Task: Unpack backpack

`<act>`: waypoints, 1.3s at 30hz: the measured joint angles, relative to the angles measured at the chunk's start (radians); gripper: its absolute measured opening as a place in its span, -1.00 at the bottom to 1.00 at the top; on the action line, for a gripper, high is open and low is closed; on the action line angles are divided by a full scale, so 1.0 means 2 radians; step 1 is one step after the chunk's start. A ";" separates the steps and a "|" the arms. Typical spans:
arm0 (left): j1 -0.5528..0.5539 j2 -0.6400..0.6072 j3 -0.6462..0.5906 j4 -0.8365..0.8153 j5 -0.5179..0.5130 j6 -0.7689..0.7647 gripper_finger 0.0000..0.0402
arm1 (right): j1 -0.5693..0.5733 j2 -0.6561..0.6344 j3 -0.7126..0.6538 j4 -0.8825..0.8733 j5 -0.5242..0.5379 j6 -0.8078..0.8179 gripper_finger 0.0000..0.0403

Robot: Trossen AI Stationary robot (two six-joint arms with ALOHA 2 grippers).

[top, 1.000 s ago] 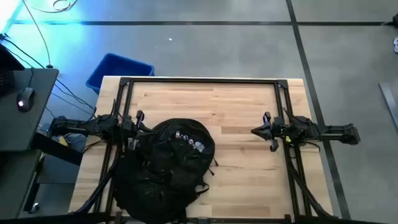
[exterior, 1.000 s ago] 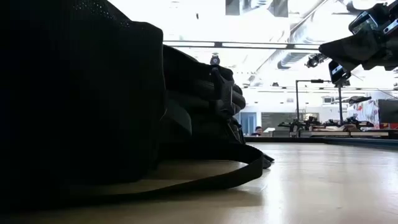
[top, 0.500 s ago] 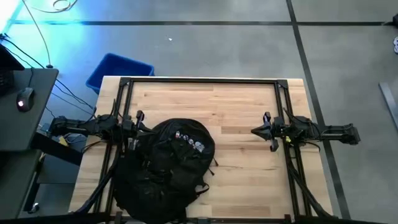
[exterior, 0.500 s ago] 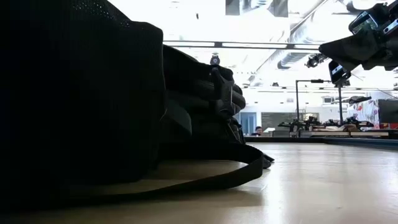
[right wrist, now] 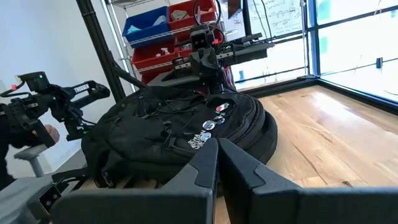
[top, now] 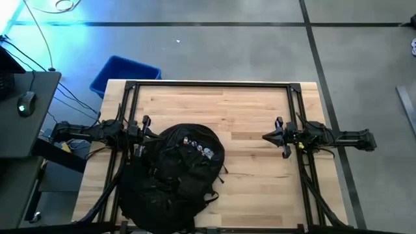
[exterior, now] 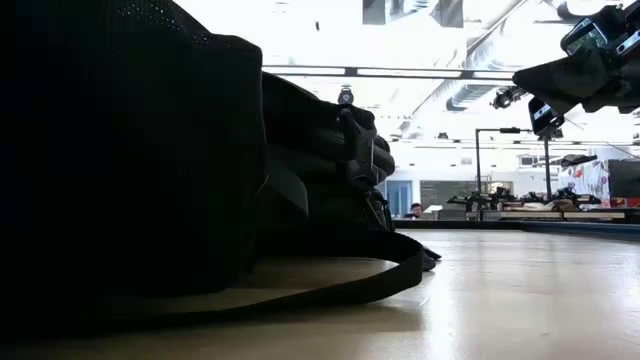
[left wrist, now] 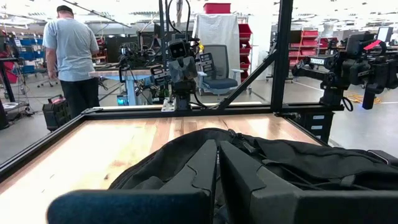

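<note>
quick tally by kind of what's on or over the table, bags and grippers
backpack: 1
grippers: 2, the left gripper shut at the backpack's edge, the right gripper shut over bare wood
total: 3

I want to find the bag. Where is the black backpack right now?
In the high view, the backpack lies on the wooden table's left side near the front edge, right beside the left gripper and far from the right gripper.
</note>
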 joint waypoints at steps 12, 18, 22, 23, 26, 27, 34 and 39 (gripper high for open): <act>0.000 0.000 0.000 0.000 0.000 0.000 -1.00 | 0.000 0.000 0.000 0.070 0.052 0.022 -1.00; 0.000 0.000 0.000 0.000 0.000 0.000 -1.00 | -0.001 0.011 0.000 0.154 0.083 -0.033 -1.00; 0.000 0.000 0.000 0.000 0.000 0.000 -1.00 | 0.000 0.051 0.024 0.199 -0.016 -0.087 -1.00; 0.000 0.000 0.000 0.000 0.000 0.000 -1.00 | 0.000 0.066 0.038 0.195 -0.027 -0.094 -1.00; 0.000 0.000 0.000 -0.001 0.000 0.000 -1.00 | 0.000 0.129 0.094 0.164 -0.047 -0.134 -1.00; 0.000 0.000 0.000 -0.001 0.000 0.000 -1.00 | 0.000 0.155 0.116 0.147 -0.050 -0.151 -1.00; 0.000 0.000 0.000 -0.001 0.000 0.000 -1.00 | 0.000 0.352 0.298 -0.037 -0.044 -0.248 -0.75; 0.000 0.000 0.000 0.005 -0.006 0.000 -1.00 | 0.000 0.488 0.396 -0.132 -0.047 -0.325 -0.27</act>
